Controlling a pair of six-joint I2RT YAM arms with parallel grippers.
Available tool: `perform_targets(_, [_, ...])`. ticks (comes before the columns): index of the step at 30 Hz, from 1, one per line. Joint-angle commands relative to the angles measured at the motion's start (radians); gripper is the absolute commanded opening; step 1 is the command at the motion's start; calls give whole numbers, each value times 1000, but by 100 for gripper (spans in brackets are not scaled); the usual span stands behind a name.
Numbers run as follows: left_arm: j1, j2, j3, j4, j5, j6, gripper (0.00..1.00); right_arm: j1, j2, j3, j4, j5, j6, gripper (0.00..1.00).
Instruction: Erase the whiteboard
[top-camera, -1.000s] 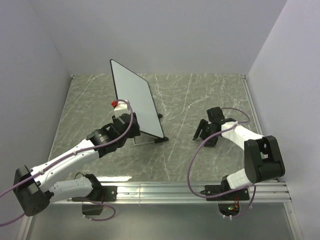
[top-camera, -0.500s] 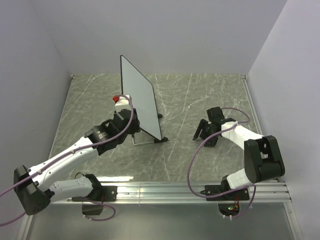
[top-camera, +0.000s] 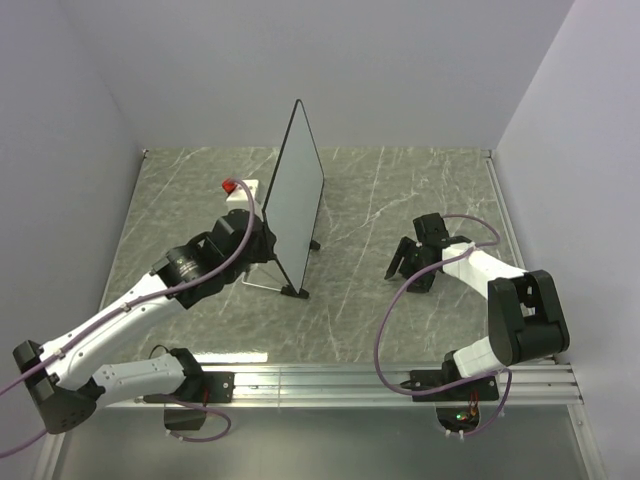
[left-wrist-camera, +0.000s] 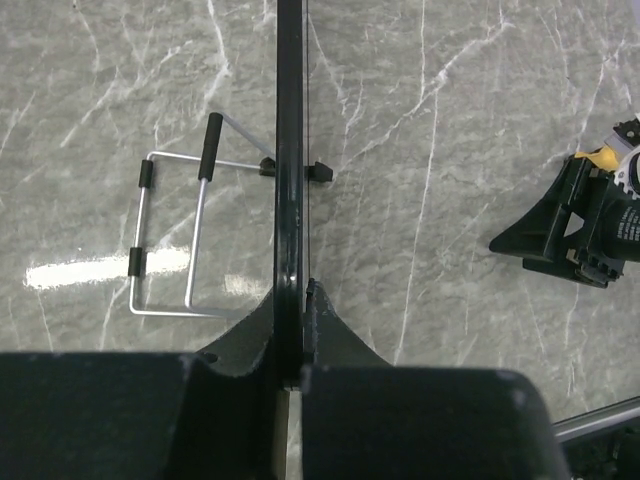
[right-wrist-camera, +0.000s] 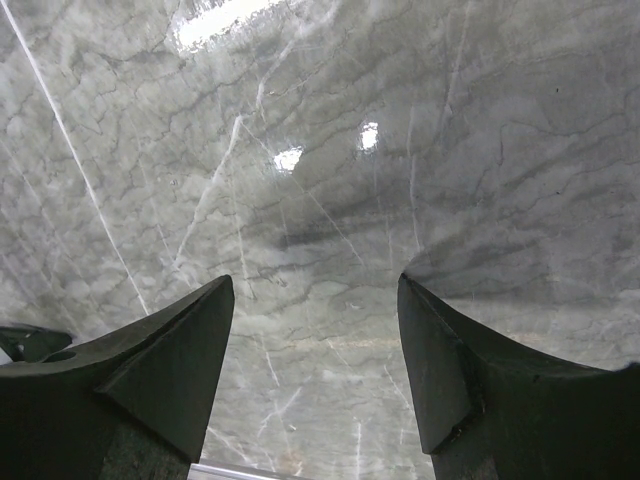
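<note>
The whiteboard (top-camera: 300, 185) stands nearly upright on the marble table, turned almost edge-on to the top camera, its white face toward the right. My left gripper (top-camera: 258, 232) is shut on its left edge. In the left wrist view the board's black rim (left-wrist-camera: 290, 150) runs straight up from between my jaws, which clamp it from both sides. Its wire stand (left-wrist-camera: 170, 235) with black sleeves lies on the table to the left. My right gripper (top-camera: 412, 262) is open and empty, low over the table to the right of the board; the right wrist view shows only marble between its fingers (right-wrist-camera: 180, 350).
A white block with a red cap (top-camera: 238, 190) is mounted on my left wrist. The aluminium rail (top-camera: 380, 380) runs along the near edge. Grey walls close in the back and both sides. My right arm (left-wrist-camera: 590, 215) shows at the left wrist view's right edge.
My left gripper has swung the whiteboard up and rightward, from leaning back with its face visible to nearly upright and edge-on. The right arm has not moved.
</note>
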Motion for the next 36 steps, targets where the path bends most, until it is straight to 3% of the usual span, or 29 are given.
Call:
perform_targets(1, [-13,-47,-24,-70,-1,-11,0,-1,59,-55,-30,43,-8,74])
perform_targets(12, [-24,-96,74,-215,-32,-3,0,-1,54,-58,-25,46,-5,74])
perform_targets(17, [-24,-139,-9,-217,37,-59,1,-3,56,-56,-25,46,-5,74])
perform_targets(24, [-44,-246,-128,-266,39,-169,37,-3,45,-68,-22,44,-3,74])
perform_targets(26, [-45,-277,-135,-277,31,-173,43,-3,45,-68,-22,44,-3,74])
perform_targets(36, [-48,-267,-92,-340,-1,-176,43,1,48,-64,-19,46,0,74])
